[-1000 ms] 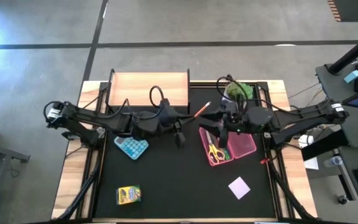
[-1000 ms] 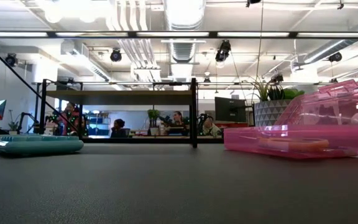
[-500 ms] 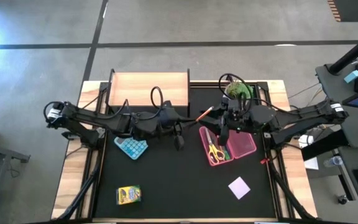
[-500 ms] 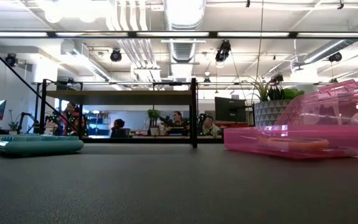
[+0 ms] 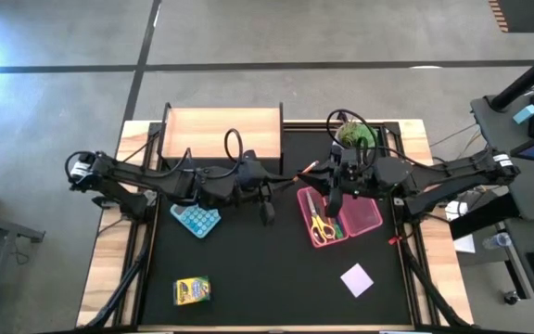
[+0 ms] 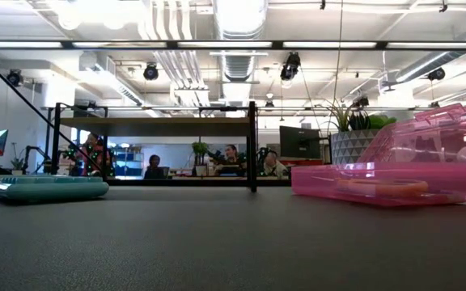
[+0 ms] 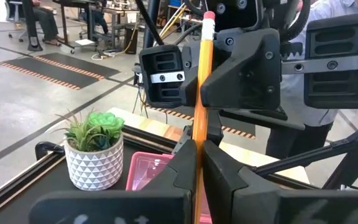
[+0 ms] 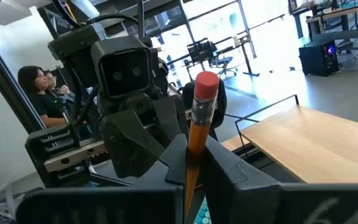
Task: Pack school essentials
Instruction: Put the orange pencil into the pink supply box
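Note:
An orange pencil (image 5: 304, 171) with a pink eraser hangs in the air over the table's far middle, between my two arms. My left gripper (image 5: 288, 179) and my right gripper (image 5: 321, 170) face each other, and both are shut on it. The open pink case (image 5: 336, 215) lies flat on the table below the right gripper, with yellow-handled scissors (image 5: 321, 225) inside. The yellow crayon box (image 5: 192, 290) lies near the front left. The lilac note pad (image 5: 357, 279) lies near the front right. My left gripper pinches the pencil's shaft (image 7: 196, 163) between its two fingers, which lie across it, well below the eraser. The pencil rises from the fingers, clear of the table. My right gripper pinches the shaft just below the metal ferrule (image 8: 192, 148) between its two fingers, which also lie across it. The eraser end (image 8: 206, 86) stands out above the fingers. The rest of the shaft is hidden behind my own fingers.
A teal tray (image 5: 196, 220) lies left of centre. A wooden box (image 5: 222, 133) stands at the far edge. A potted plant (image 5: 355, 134) stands at the far right, behind the case. People sit at desks in the room beyond the table.
The pencil's eraser end has tipped from pointing at the far edge toward my right gripper, and it now lies at that gripper's fingers. Both arms have stayed where they were.

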`<action>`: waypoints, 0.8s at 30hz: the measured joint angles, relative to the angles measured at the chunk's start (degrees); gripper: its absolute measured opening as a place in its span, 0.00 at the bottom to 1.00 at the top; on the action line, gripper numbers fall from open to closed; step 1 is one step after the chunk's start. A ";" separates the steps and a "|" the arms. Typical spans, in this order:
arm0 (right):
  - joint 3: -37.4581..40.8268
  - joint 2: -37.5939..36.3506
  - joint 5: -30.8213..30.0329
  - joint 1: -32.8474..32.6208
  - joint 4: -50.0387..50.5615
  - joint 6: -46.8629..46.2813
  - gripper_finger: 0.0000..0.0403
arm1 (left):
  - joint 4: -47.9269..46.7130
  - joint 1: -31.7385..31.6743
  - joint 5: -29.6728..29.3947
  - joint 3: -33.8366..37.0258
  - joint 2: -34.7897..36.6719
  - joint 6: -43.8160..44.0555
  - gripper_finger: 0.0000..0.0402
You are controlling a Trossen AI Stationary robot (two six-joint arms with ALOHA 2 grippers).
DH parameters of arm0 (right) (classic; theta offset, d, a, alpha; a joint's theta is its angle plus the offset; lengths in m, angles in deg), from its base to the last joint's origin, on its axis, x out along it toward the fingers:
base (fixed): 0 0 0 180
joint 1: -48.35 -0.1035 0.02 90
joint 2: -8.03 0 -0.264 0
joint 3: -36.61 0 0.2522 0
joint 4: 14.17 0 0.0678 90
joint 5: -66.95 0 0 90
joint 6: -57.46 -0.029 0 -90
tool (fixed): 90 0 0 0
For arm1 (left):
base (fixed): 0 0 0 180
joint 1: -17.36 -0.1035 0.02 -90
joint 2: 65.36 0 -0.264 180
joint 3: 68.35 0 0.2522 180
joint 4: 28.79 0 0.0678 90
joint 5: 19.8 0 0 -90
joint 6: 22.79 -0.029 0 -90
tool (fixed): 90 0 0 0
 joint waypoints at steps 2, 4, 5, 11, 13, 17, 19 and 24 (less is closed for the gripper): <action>0.00 0.00 0.07 0.01 0.01 -0.32 0.04 | -0.02 0.00 -0.01 0.00 0.00 0.02 0.01; 0.00 0.00 0.09 0.01 0.03 -0.85 0.04 | 0.00 0.00 0.04 0.00 0.00 -0.02 0.03; 0.00 0.00 0.11 0.01 0.03 -0.87 0.04 | 0.00 0.00 0.08 -0.02 0.00 -0.09 0.04; 0.00 -0.47 0.09 0.01 3.69 -3.14 0.04 | -0.11 0.00 2.48 0.00 0.00 -0.14 0.15; 0.00 -0.86 0.02 0.03 6.54 -4.49 0.04 | -0.59 0.00 2.99 0.00 0.00 -0.38 0.21; 0.00 -1.42 -0.35 0.13 15.90 -11.71 0.03 | -5.79 -0.13 3.03 0.04 0.00 -0.24 0.33; 0.00 -1.60 -0.38 0.34 22.56 -17.55 0.03 | -9.17 -0.18 3.03 0.04 -0.02 0.14 0.37; 0.00 -0.99 -0.29 0.38 39.92 -32.15 0.03 | -15.07 -0.15 3.08 0.07 -0.02 6.53 0.43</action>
